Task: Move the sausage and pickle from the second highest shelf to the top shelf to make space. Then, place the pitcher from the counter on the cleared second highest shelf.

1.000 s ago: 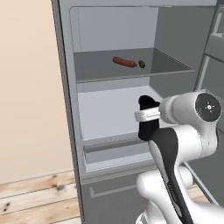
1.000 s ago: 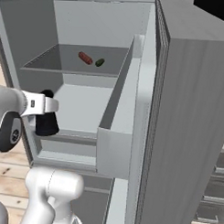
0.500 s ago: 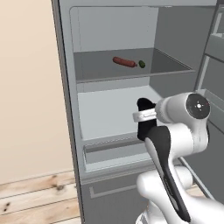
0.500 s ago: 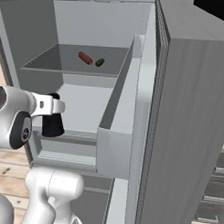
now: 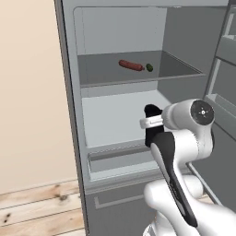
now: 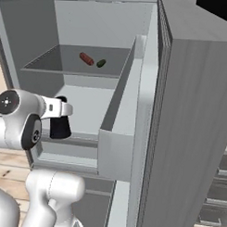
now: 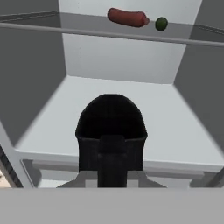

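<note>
Inside the open fridge, the black pitcher (image 7: 111,131) is seen grasped by the fingers (image 5: 152,126) just in front of the pale second highest shelf (image 5: 115,117), while the sausage (image 5: 131,65) and pickle (image 5: 149,67) are left side by side on the darker top shelf (image 5: 101,73).

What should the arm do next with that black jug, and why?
Probably ease the pitcher forward and set it on the pale second highest shelf. The gripper holds it at that shelf's front edge, and the sausage and pickle already lie on the top shelf.
</note>
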Motion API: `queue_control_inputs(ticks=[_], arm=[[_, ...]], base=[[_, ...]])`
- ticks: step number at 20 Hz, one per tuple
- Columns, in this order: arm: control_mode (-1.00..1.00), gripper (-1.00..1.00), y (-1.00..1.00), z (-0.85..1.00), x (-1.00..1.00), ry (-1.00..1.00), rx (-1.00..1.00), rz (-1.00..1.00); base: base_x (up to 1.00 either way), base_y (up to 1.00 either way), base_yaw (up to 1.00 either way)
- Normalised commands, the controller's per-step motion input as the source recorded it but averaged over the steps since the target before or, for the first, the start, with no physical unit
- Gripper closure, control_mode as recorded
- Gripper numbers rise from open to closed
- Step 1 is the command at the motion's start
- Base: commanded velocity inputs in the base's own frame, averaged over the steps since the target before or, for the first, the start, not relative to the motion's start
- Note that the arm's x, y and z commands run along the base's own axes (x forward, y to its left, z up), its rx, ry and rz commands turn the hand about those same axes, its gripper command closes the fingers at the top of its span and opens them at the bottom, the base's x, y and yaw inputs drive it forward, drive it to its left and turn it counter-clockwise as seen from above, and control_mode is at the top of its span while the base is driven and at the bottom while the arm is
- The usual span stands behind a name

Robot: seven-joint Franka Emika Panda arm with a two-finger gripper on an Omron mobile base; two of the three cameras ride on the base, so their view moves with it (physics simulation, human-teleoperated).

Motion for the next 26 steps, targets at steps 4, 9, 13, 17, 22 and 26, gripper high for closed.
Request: queue_control_inputs(ticks=[4,9,13,17,22,26], arm=[[-1.00,1.00,-0.08,-0.34,0.36,-0.13,0.00,0.00],[-1.00,1.00,-0.09,-0.26,0.43,-0.12,0.00,0.00],[-1.00,1.00,-0.07,-0.21,0.46,-0.10,0.00,0.00],[-1.00,1.00,-0.05,-0.12,0.45,-0.05,0.00,0.00],[-1.00,1.00,-0.01,-0.01,0.42,0.00,0.00,0.00],[-1.00,1.00,0.00,0.00,0.42,0.00,0.00,0.00]], base=[[0.00,0.00,0.00],[0.00,0.00,0.00],[0.00,0.00,0.00],[0.00,0.00,0.00],[0.00,0.00,0.00],[0.00,0.00,0.00]])
